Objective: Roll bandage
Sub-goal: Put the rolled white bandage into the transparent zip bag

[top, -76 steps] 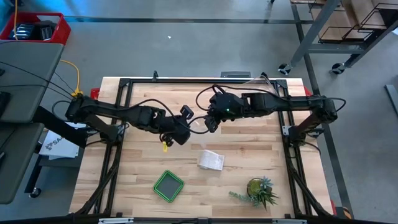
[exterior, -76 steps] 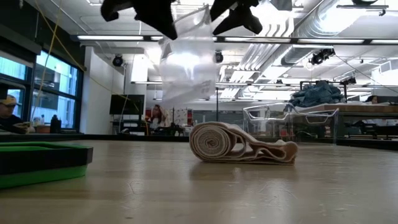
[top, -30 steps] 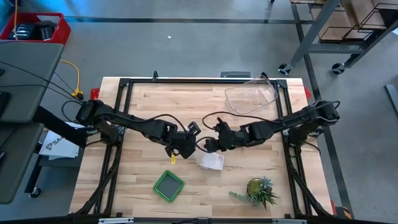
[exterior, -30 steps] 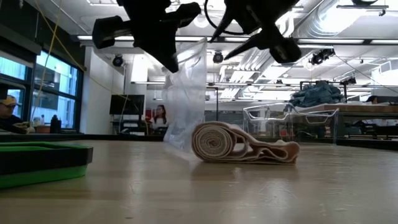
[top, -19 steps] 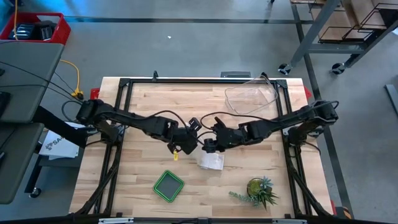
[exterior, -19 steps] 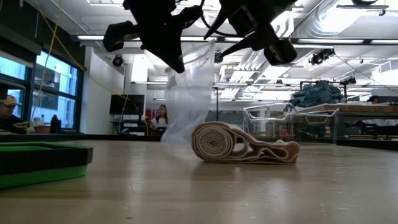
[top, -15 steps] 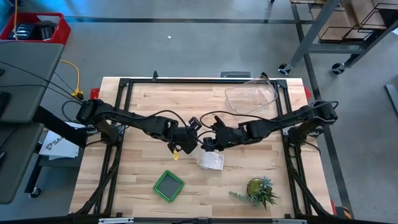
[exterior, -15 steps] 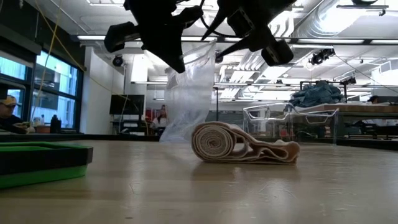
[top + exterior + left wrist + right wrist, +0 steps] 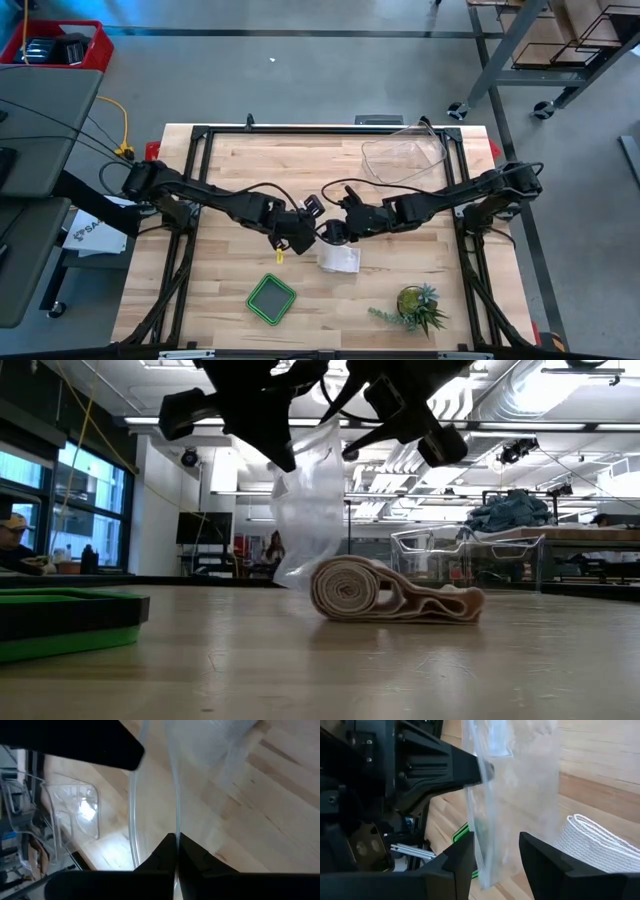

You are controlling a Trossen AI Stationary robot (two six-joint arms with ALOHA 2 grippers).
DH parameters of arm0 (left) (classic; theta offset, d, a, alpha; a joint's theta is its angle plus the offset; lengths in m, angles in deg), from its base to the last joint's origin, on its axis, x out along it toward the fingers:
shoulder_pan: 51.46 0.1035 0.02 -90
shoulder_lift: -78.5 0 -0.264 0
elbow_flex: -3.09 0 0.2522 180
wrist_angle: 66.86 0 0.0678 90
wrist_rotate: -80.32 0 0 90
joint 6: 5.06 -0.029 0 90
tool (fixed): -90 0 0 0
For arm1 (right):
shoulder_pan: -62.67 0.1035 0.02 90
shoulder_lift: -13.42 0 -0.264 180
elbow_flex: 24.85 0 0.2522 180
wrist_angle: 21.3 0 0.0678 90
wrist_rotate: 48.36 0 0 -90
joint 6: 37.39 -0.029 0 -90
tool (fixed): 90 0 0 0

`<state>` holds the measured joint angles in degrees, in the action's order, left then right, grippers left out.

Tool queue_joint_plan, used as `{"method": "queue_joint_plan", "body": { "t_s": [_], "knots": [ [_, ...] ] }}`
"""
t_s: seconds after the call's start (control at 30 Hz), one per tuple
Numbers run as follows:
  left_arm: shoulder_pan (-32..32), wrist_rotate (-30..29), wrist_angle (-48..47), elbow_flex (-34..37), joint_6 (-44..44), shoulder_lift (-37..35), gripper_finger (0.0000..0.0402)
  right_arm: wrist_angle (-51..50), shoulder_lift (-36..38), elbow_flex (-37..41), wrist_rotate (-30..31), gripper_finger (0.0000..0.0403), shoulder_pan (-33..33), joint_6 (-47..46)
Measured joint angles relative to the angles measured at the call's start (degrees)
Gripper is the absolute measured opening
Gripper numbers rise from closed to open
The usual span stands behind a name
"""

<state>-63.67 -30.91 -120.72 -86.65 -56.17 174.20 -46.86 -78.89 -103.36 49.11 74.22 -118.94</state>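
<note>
The bandage [image 9: 392, 593] lies on the table, rolled at one end, with loose folded layers trailing toward the table's right. It also shows in the high view [image 9: 340, 258] and the right wrist view [image 9: 592, 845]. A clear plastic bag [image 9: 312, 510] hangs just above and behind the roll. My left gripper [image 9: 300, 226] is shut on the bag's top. My right gripper [image 9: 335, 229] is open beside it, its fingers [image 9: 540, 865] standing on either side of the bag's edge [image 9: 481, 855]. My left gripper pinches the bag's upper edge [image 9: 176, 827] between its two shut fingers, coming from the table's left and slanting down. The bag hangs slack and crumpled below the fingers, its lower end [image 9: 292, 575] beside the bandage's rolled end. My right gripper: I cannot tell whether its fingers touch the bag.
A green tray [image 9: 271, 298] lies near the front edge, left of the bandage. A small potted plant [image 9: 415, 306] stands at the front right. A clear plastic tub [image 9: 403, 155] stands at the far right. People show in the room behind the table [image 9: 14, 540].
The two grippers have come a little closer together above the bandage. The bag, which hung straight with its lower end in the air above the roll's left end, has crumpled and drawn in toward the roll.
</note>
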Motion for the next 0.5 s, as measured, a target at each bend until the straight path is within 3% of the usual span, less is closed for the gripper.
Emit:
{"method": "queue_joint_plan", "body": {
  "t_s": [0.5],
  "knots": [
    [0.5, -0.3, 1.0, 0.0, 0.0, 0.0, 0.0, -3.2, -0.7, 0.0, 1.1, 0.0146, -0.3, -0.9]
  ]
}}
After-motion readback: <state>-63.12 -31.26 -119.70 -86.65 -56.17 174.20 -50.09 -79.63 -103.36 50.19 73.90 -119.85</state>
